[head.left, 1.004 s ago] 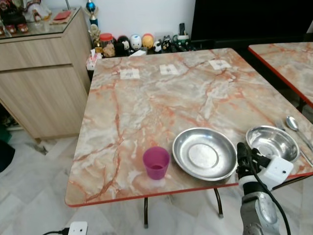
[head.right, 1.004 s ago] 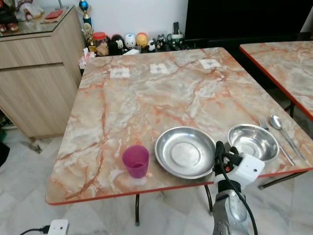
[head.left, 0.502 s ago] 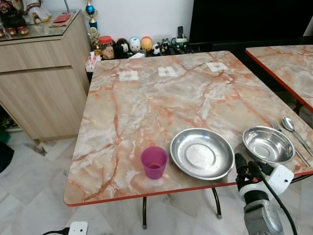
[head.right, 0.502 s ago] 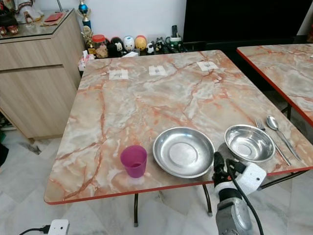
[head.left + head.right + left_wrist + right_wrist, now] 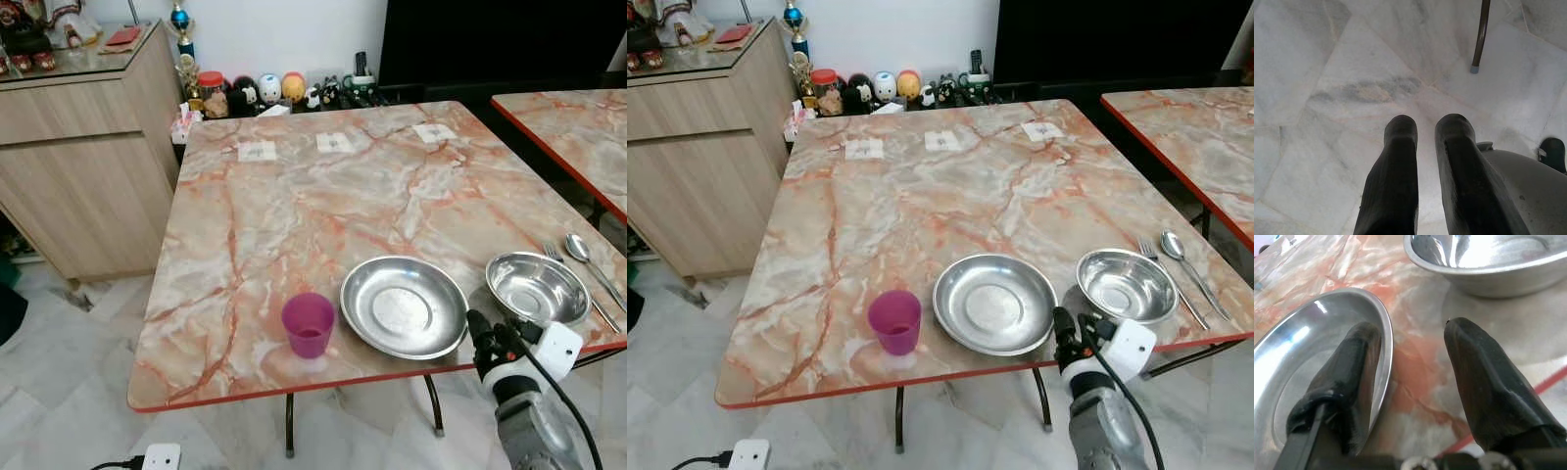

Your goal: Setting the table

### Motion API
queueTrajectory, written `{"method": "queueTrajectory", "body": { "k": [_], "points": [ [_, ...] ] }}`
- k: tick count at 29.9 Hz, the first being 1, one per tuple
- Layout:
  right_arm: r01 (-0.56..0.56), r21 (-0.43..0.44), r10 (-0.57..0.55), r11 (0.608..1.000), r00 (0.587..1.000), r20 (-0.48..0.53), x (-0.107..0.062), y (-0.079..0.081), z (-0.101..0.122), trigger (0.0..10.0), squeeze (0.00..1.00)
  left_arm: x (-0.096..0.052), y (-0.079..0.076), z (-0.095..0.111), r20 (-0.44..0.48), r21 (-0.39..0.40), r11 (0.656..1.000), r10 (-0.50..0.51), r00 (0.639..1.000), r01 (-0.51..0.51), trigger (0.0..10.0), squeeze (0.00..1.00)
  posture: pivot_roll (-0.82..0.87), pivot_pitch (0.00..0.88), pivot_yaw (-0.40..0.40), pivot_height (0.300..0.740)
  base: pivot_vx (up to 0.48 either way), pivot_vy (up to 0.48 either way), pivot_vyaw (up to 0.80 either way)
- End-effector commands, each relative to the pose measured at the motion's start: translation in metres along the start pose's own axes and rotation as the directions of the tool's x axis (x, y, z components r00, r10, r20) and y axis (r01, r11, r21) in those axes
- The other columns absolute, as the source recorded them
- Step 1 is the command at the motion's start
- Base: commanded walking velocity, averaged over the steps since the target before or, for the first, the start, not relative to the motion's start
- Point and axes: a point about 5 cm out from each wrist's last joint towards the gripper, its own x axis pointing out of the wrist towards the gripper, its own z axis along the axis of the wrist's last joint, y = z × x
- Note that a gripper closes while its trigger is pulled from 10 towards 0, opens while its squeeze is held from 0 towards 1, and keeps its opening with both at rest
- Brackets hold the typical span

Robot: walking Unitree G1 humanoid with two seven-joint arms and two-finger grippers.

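A purple cup [image 5: 309, 324], a wide steel plate [image 5: 404, 306] and a steel bowl [image 5: 537, 288] stand in a row along the front of the marble table [image 5: 294, 215]. A fork and spoon [image 5: 585, 258] lie right of the bowl. My right gripper [image 5: 487, 336] is open at the table's front edge, between plate and bowl. In the right wrist view one finger [image 5: 1352, 367] hangs over the plate's rim [image 5: 1385, 333] and the bowl [image 5: 1484, 264] lies just beyond the other. My left gripper [image 5: 1425, 127] hangs over the floor, its fingers nearly together and holding nothing.
A wooden cabinet [image 5: 78, 147] stands to the left. Figurines and jars [image 5: 265, 88] line a low shelf by the far wall. A second marble table [image 5: 578, 127] is at the right. Three paper labels [image 5: 336, 143] lie at the table's far side. A white camera is on my left gripper.
The whole view has shifted slightly. My right gripper has drawn back a little toward the table's front edge, still open. Cup, plate and bowl have not moved.
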Motion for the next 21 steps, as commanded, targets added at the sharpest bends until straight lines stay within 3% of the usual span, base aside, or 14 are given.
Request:
{"method": "queueTrajectory", "body": {
  "k": [1,21],
  "points": [
    [0.008,-0.014,-0.008,1.000,0.999,-0.031,0.003,-0.002,-0.003,10.0,0.00,-0.001,-0.002,-0.005,-0.032,0.015,1.000,-0.003,0.999,0.004,10.0,0.00,-0.07,0.014,0.009,0.740,0.000,0.000,0.00],
    [-0.070,-0.030,0.066,0.997,0.991,-0.112,0.018,0.006,-0.008,10.0,0.00,-0.003,0.003,-0.010,-0.043,0.029,1.000,-0.004,0.999,0.005,10.0,0.00,-0.06,0.012,0.006,0.740,0.000,0.000,0.00]
  ]
}}
